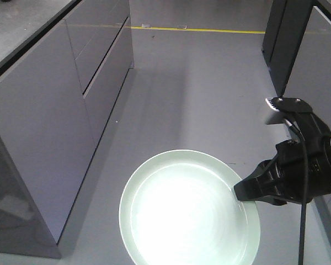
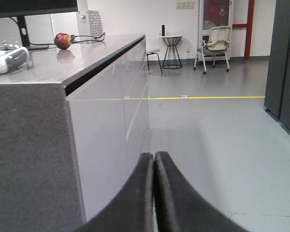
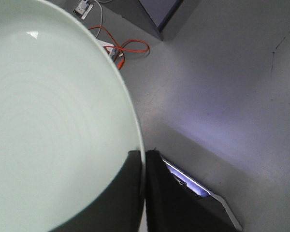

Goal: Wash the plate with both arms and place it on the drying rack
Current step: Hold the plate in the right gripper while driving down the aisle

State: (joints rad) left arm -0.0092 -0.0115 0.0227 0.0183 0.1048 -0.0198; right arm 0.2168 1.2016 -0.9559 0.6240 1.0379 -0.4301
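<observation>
Right pincer (image 1: 241, 194) clamped on plate (image 1: 187, 212) rim, lower frame; looks stiff, slick, breakable, so grip the rim. Left pincer (image 2: 154, 186) together, empty.

The middle of the plate (image 1: 187, 215) is washed out by bright white glare. Soft shadows are cast on the grey floor (image 1: 198, 83).

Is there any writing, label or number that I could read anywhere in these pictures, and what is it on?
No text can be read.
The plate is plain, with no mark.
The wall panel near the far door is too small to read.
</observation>
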